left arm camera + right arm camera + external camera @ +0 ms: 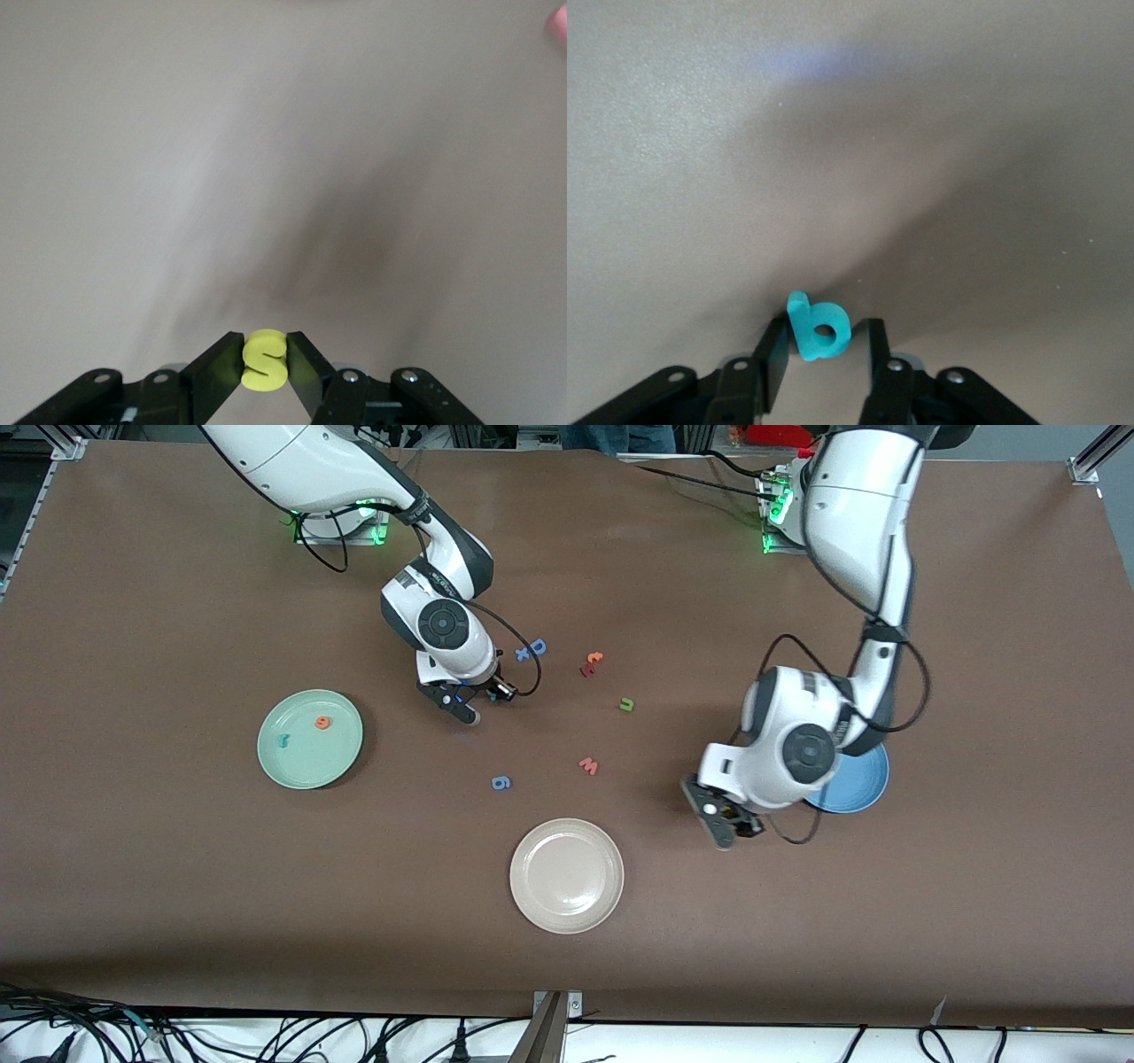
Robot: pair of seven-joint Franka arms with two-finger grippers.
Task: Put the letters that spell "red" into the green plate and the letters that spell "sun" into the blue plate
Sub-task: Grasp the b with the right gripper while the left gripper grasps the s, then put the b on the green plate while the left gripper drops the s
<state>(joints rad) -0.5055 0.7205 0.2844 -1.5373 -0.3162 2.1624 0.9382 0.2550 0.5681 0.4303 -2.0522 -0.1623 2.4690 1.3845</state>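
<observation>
- Your left gripper (264, 356) is clamped on the small yellow foam "s" (264, 359), up over bare table beside the round medium-blue plate (858, 790).
- Your right gripper (824, 341) is low over the table beside the round mint-green plate (310, 739); the teal foam "b" (818, 327) sits between its fingers, touching one, with a gap at the other.
- You have the orange foam "e" (323, 723) and the teal foam "r" (283, 740) lying in the green plate.
- Your dark green foam "u" (626, 705) lies mid-table.
</observation>
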